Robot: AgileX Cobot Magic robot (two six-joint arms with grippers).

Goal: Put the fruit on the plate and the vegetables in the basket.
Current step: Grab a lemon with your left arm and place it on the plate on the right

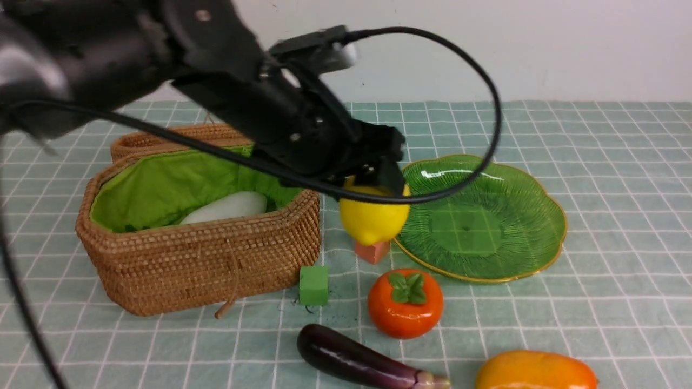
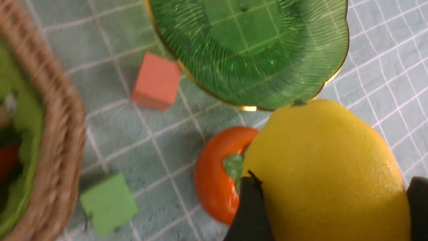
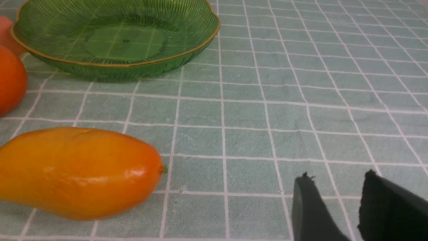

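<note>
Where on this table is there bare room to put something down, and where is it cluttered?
Free: the plate's inside, and the tablecloth right of it and behind it. Crowded: between basket and plate and just nearer the camera, with the pink cube, green cube, persimmon, eggplant and mango.

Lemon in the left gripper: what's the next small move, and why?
Probably carry the lemon a little further to the robot's right, over the middle of the plate, before lowering it. The left gripper holds it in the air at the plate's left rim, not over its middle, and the plate holds nothing yet.
</note>
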